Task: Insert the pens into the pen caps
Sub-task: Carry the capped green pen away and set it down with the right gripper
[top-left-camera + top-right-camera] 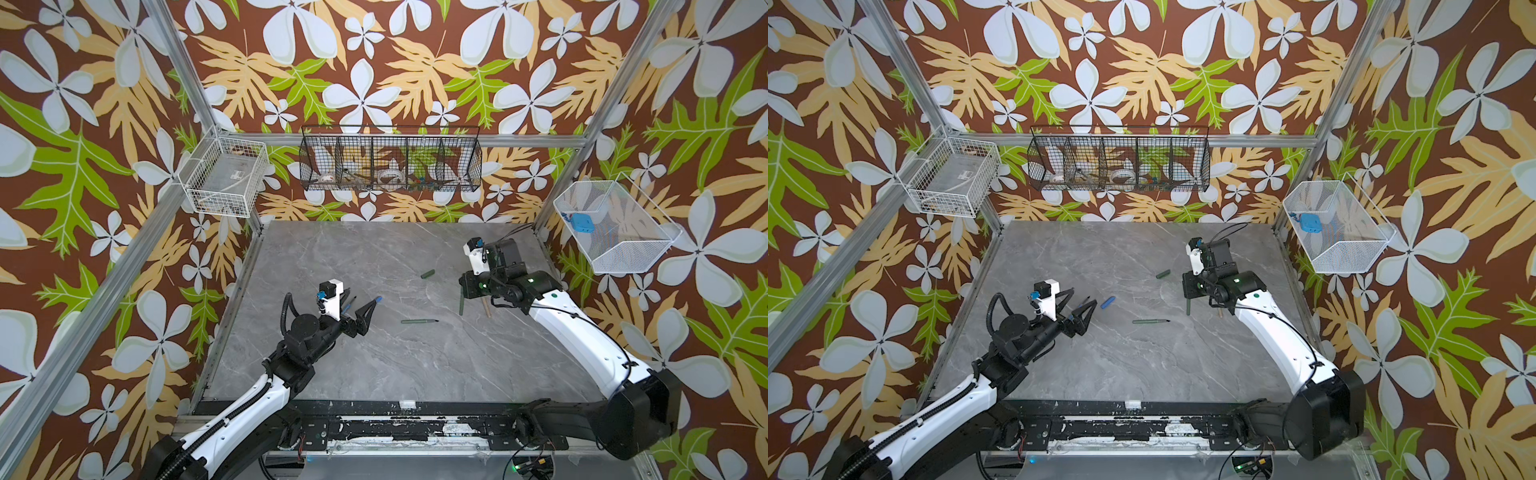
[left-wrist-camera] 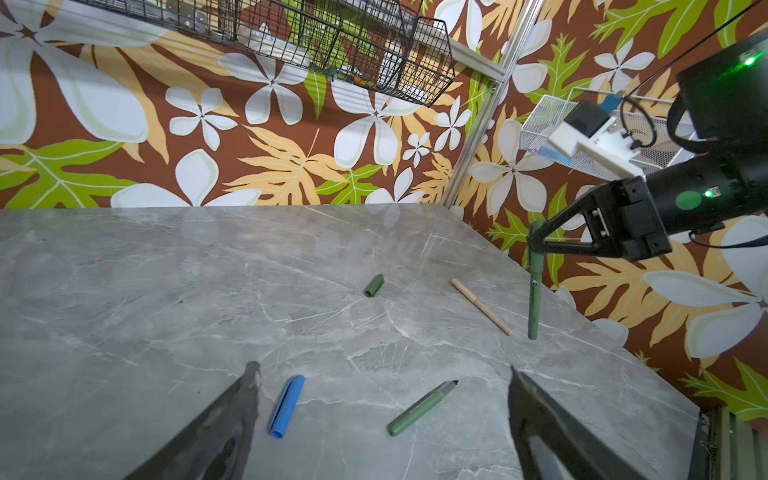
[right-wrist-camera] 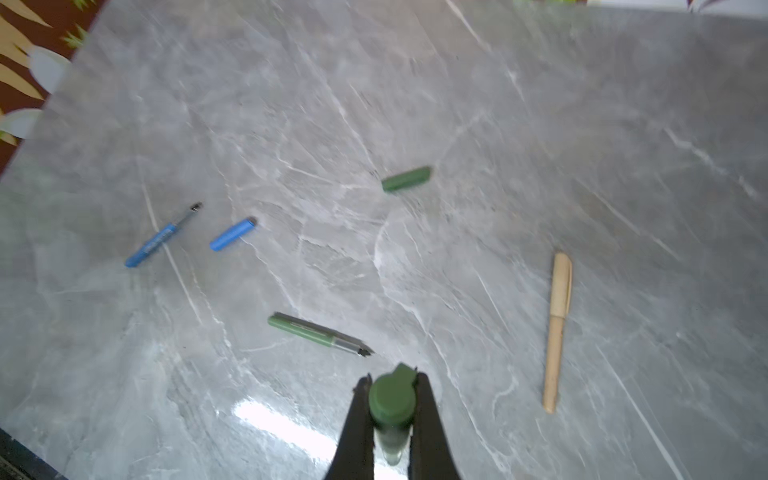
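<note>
the left gripper (image 2: 382,374) stands wide open and holds nothing. under it the blue pen (image 3: 162,237) lies on the grey table (image 1: 374,374), with the blue cap (image 2: 286,406) just beside it toward three o'clock, not touching. the uncapped green pen (image 1: 419,321) lies near the middle of the table. from it, the green cap (image 1: 427,273) is at twelve o'clock, well apart. at two o'clock the right gripper (image 3: 392,390) is clenched on a capped green pen (image 2: 535,291) that hangs upright. the tan pen (image 3: 557,332), capped, lies at three o'clock, and the right arm (image 1: 573,332) covers part of it in both top views. a black wire basket (image 1: 473,166) hangs on the far wall.
</note>
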`<action>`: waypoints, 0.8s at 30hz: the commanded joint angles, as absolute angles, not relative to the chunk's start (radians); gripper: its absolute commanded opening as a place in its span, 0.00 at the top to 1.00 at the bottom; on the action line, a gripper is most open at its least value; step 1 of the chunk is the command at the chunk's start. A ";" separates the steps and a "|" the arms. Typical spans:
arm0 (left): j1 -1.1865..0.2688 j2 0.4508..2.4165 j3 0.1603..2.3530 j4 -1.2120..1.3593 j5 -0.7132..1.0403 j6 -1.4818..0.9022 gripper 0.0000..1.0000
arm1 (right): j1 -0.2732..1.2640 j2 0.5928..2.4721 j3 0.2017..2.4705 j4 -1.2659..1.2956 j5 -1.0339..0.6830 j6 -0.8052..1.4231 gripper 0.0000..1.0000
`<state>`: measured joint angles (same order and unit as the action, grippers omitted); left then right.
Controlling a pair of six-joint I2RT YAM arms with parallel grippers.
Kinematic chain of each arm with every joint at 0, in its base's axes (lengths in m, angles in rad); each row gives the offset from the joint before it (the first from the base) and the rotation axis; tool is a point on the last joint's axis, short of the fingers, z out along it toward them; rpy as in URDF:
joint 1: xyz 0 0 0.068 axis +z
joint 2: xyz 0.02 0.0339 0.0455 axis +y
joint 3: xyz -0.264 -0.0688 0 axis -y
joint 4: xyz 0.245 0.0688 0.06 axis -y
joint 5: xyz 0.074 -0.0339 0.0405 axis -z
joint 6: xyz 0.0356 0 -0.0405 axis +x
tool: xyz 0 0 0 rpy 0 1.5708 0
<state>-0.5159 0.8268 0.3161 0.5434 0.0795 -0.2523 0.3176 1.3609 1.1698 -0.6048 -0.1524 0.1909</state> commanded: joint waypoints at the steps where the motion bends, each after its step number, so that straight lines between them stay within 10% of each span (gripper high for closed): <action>1: -0.515 0.822 0.307 0.578 0.054 -0.224 0.05 | 0.289 1.430 1.173 -0.663 -0.165 0.152 1.00; 24: -0.515 0.841 0.292 0.607 0.083 -0.230 0.02 | 0.167 1.988 1.485 -0.777 -0.158 0.017 1.00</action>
<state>-0.5159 0.8398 0.2890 0.5743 0.0795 -0.2314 0.1703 1.9648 1.4677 -0.7498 -0.1768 0.0395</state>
